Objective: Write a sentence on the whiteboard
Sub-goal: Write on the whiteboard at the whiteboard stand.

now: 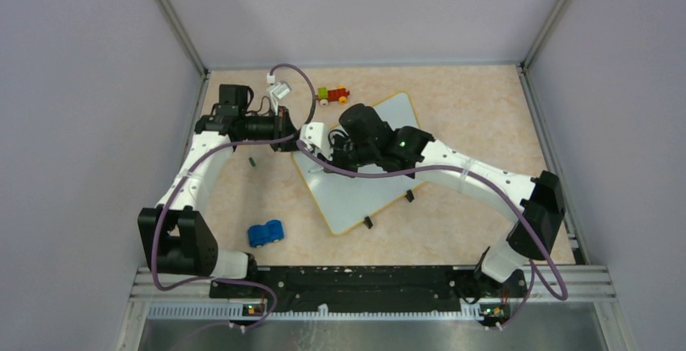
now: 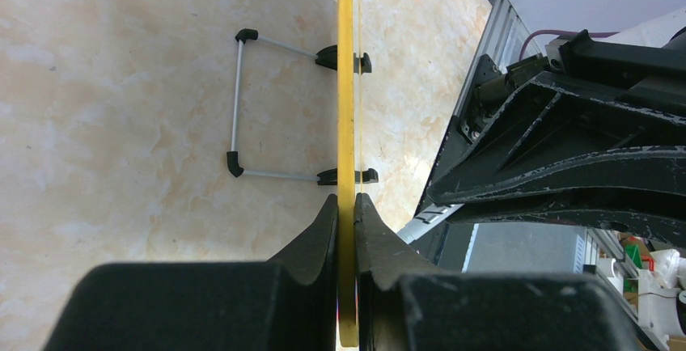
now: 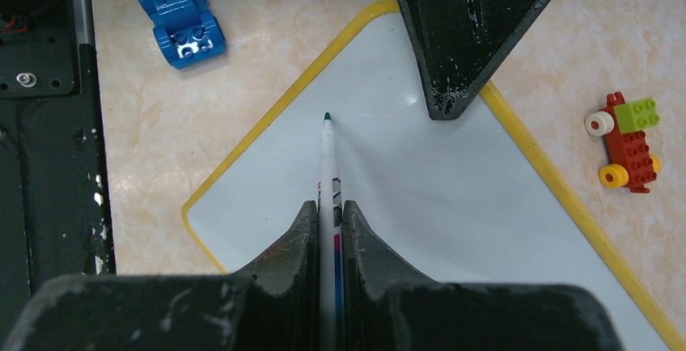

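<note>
The whiteboard (image 1: pixel 368 193) lies tilted at mid-table, white with a yellow rim. My left gripper (image 1: pixel 292 142) is shut on its left edge; in the left wrist view the jaws (image 2: pixel 346 199) pinch the yellow rim (image 2: pixel 346 108) edge-on. My right gripper (image 1: pixel 325 155) hovers over the board's left part, shut on a white marker (image 3: pixel 328 169). The marker's green tip (image 3: pixel 327 116) sits at the white face (image 3: pixel 421 197) near the left corner. No sentence shows on the visible part of the board.
A blue toy car (image 1: pixel 265 232) sits near the front left, also in the right wrist view (image 3: pixel 179 13). A red brick toy (image 1: pixel 333 94) lies behind the board. A small green cap (image 1: pixel 252 160) rests left of the board. Black clips (image 1: pixel 368 222) and a wire stand (image 2: pixel 237 108) fringe the board's near edge.
</note>
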{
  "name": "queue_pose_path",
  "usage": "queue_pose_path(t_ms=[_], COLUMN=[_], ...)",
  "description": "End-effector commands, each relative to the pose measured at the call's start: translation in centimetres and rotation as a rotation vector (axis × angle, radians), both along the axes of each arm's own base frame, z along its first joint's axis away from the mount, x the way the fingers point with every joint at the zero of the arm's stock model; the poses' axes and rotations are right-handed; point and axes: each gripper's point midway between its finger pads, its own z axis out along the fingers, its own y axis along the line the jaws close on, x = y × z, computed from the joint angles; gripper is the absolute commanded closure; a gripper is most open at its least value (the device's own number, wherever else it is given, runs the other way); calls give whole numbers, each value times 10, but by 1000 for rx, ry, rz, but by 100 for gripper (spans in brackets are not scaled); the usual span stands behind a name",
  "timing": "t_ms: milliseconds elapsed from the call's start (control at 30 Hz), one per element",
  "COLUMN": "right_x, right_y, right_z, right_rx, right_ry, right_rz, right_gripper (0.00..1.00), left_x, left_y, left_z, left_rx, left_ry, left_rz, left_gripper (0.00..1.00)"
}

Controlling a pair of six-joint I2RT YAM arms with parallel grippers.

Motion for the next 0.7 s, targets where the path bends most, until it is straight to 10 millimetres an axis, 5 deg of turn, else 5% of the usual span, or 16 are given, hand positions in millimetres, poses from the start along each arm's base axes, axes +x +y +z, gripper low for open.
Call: queue_pose_path(t_ms=[0, 667], right_x=[8, 38], right_y=[9, 10], right_z=[19, 48], right_rx=[38, 91], right_ry=[-59, -123], right_rz=[-25, -127], right_gripper=[100, 100], left_x=[1, 0], left_y=[0, 0], left_z=[13, 13], left_rx=[-16, -16], left_ry=[-70, -72], left_rz=[-13, -15], left_gripper=[100, 100])
